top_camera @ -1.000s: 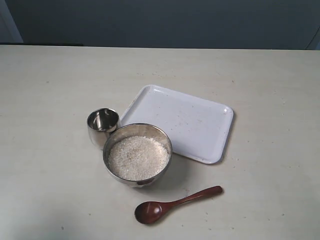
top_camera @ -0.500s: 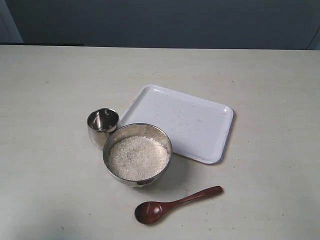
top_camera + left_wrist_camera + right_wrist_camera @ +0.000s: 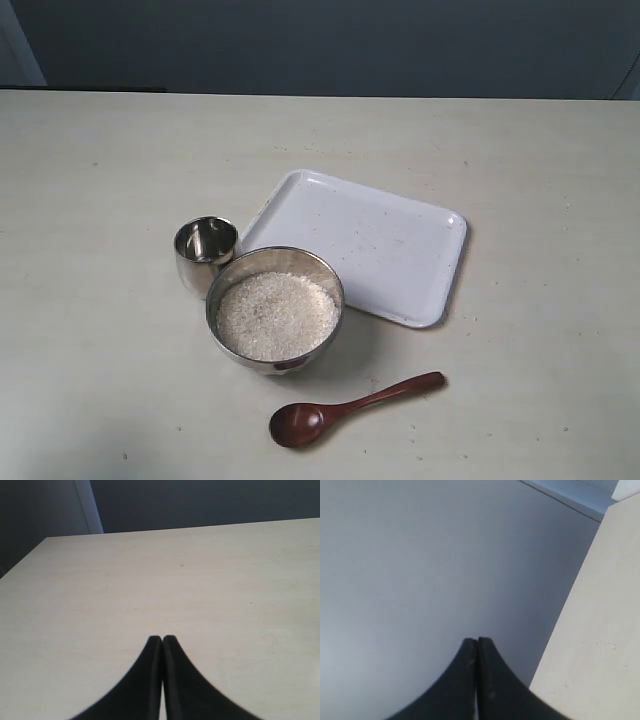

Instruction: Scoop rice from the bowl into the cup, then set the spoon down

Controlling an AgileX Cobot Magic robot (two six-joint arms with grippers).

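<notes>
In the exterior view the steel bowl point(image 3: 329, 283) stands mid-table, filled with white rice point(image 3: 275, 315). The small steel cup point(image 3: 206, 253) touches its far-left side and looks empty. The dark wooden spoon point(image 3: 345, 410) lies flat in front of the bowl, head to the left, handle pointing right. Neither arm shows in the exterior view. My left gripper point(image 3: 162, 639) is shut over bare tabletop, holding nothing. My right gripper point(image 3: 478, 640) is shut and empty, hanging beyond the table's edge over grey floor.
A white rectangular tray point(image 3: 362, 243) lies right of the cup and behind the bowl. The table's edge point(image 3: 570, 605) runs beside the right gripper. A dark wall stands behind the table.
</notes>
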